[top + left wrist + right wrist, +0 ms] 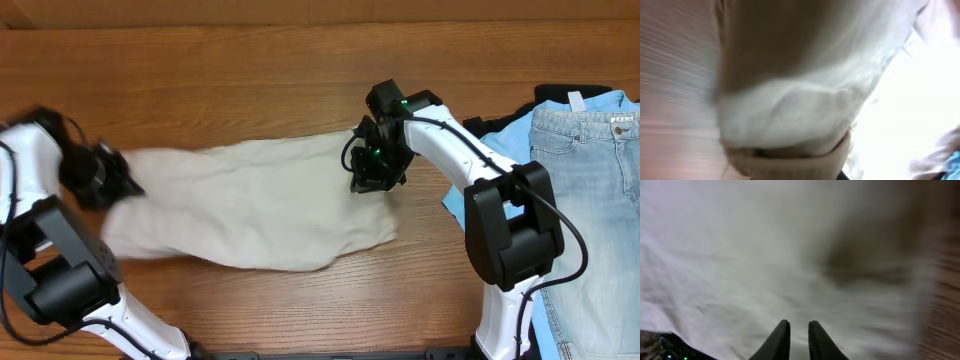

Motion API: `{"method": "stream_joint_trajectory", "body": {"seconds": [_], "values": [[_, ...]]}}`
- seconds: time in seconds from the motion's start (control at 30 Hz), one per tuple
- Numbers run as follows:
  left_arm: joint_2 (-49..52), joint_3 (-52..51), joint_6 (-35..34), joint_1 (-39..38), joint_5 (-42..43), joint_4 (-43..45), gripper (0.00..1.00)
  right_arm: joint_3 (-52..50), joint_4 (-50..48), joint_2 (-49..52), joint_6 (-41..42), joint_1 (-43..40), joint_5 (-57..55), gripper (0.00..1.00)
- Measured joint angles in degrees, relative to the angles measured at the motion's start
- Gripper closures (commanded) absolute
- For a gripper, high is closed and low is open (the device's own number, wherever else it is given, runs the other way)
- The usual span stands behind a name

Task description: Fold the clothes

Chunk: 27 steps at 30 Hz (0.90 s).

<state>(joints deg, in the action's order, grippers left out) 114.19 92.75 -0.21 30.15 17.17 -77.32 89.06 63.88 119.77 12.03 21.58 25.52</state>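
The clothes [250,210], light beige shorts, lie spread across the middle of the wooden table [250,60]. My left gripper [112,185] is at their left end, blurred. In the left wrist view the beige cloth [790,115] fills the middle of the frame and a folded hem bunches right at the jaws, hiding the fingers. It looks gripped. My right gripper [368,178] is over the shorts' upper right corner. In the right wrist view it [799,326] hangs just above the cloth [740,255] with a narrow gap between its dark fingertips [782,335] and nothing plainly pinched.
Light blue jeans [590,180] lie at the right edge over a sky-blue shirt [520,125], with a dark garment [565,92] behind them. Both arm bases stand at the front of the table.
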Motion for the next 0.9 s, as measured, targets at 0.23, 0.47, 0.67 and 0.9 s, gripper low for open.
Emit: {"method": "stream_joint_trajectory", "body": {"seconds": [0.23, 0.47, 0.67, 0.9], "values": [[-0.1, 30.1, 0.0, -2.9, -4.5, -13.6, 0.96, 0.1, 1.4, 0.0, -0.1, -4.4, 0.0, 0.84], [-0.7, 32.2, -0.3, -12.8, -10.9, -15.6, 0.96, 0.1, 2.9, 0.0, 0.0, -9.3, 0.0, 0.84], [-0.7, 25.5, -2.7, -20.8, -13.6, -14.2, 0.96, 0.1, 3.0, 0.0, 0.0, -9.9, 0.0, 0.85], [-0.7, 19.1, -7.6, -30.7, -16.7, -11.3, 0.96, 0.1, 2.4, 0.0, 0.0, -9.9, 0.0, 0.84]]}}
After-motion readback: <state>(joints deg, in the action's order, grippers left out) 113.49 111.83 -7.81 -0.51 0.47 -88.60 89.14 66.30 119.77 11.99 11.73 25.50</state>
